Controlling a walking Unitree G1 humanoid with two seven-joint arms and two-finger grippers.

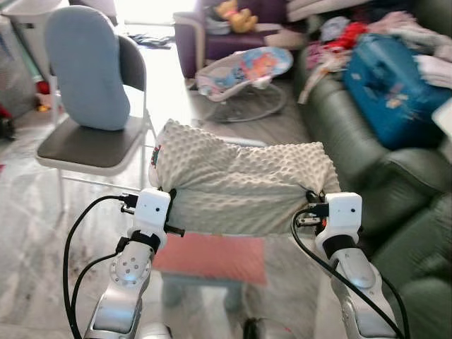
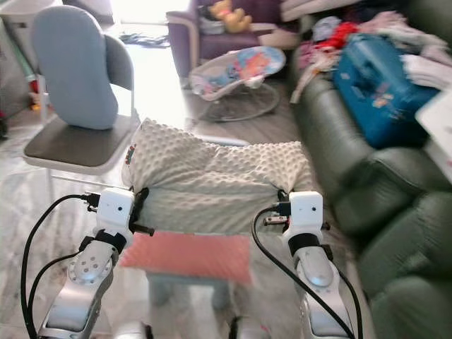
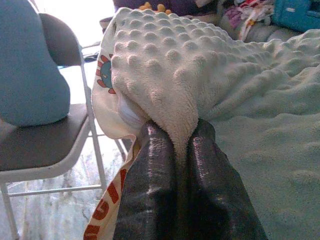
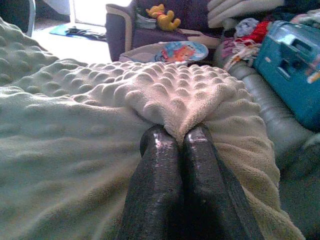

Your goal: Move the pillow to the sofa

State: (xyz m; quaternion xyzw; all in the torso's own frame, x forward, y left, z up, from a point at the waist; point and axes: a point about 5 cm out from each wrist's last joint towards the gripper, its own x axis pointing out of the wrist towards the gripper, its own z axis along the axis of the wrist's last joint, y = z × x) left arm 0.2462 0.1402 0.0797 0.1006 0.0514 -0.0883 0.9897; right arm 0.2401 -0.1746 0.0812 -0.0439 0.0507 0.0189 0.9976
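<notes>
A cream, bumpy-textured pillow (image 1: 240, 176) hangs in the air in front of me, held at both ends. My left gripper (image 1: 168, 194) is shut on the pillow's left edge, its black fingers (image 3: 155, 165) pinching the fabric. At the right edge my right gripper (image 1: 314, 201) is shut on the pillow too, fingers (image 4: 160, 165) clamped on a fold. The dark green leather sofa (image 1: 367, 162) runs along the right side, close to the pillow's right end.
On the sofa lie a blue suitcase (image 1: 395, 85) and heaped clothes (image 1: 339, 39). A folding chair (image 1: 92, 141) with a blue cushion (image 1: 85, 67) stands left. A baby bouncer (image 1: 244, 74) sits ahead. A pink-topped stool (image 1: 212, 258) is below the pillow.
</notes>
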